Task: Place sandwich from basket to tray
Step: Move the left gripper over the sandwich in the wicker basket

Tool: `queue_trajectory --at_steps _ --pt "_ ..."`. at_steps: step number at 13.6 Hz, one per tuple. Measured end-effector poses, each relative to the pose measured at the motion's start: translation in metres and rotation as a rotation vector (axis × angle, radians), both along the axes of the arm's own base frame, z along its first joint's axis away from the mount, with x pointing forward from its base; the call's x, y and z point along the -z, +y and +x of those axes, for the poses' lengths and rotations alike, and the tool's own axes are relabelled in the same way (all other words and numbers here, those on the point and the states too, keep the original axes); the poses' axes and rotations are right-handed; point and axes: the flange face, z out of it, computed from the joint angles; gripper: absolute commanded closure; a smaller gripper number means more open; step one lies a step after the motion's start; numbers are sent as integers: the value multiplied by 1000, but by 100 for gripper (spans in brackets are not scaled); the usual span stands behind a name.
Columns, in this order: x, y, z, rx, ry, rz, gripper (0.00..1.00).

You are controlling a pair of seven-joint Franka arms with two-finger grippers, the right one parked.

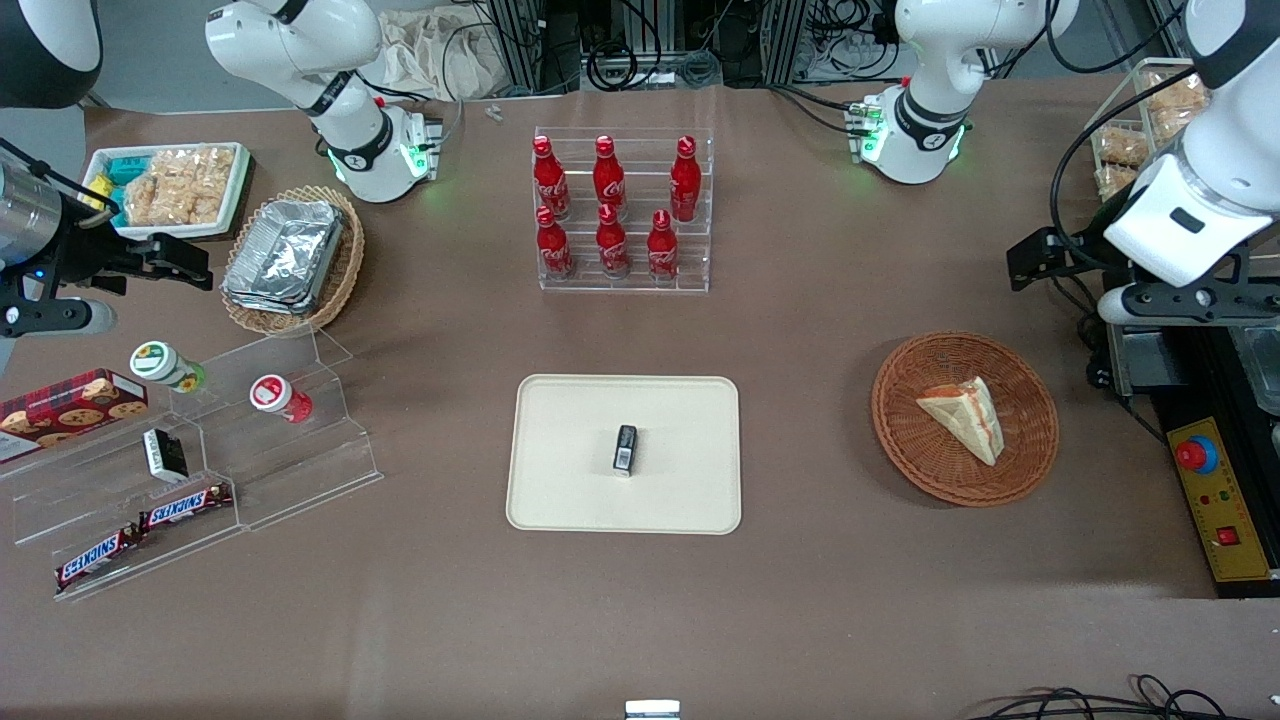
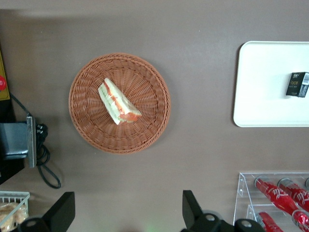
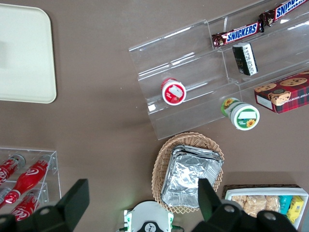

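Note:
The sandwich [image 1: 962, 415], a pale wedge with a red-orange filling stripe, lies in the round reddish-brown wicker basket [image 1: 900, 420] toward the working arm's end of the table. Both also show in the left wrist view: sandwich [image 2: 119, 101], basket [image 2: 87, 121]. The cream tray [image 1: 560, 480] lies mid-table and also shows in the left wrist view [image 2: 260, 96]. It holds a small black box [image 1: 625, 449]. My left gripper [image 1: 1040, 262] hangs high above the table, farther from the front camera than the basket. It is open and empty in the left wrist view [image 2: 126, 212].
An acrylic rack of red cola bottles [image 1: 620, 210] stands farther from the front camera than the tray. Toward the parked arm's end are a tan basket of foil containers [image 1: 290, 255], a white snack tray [image 1: 170, 185] and an acrylic stand [image 1: 200, 450]. A yellow control box [image 1: 1210, 500] sits beside the basket.

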Motion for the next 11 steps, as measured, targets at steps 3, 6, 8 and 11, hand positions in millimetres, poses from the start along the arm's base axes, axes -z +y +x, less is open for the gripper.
queue_trajectory --at_steps 3,6,8,11 --pt "-2 3 -2 -16 20 4 0" --pt "25 8 9 -153 76 43 0" --pt "65 14 20 -233 141 70 0" --pt "143 24 37 -318 152 90 0"
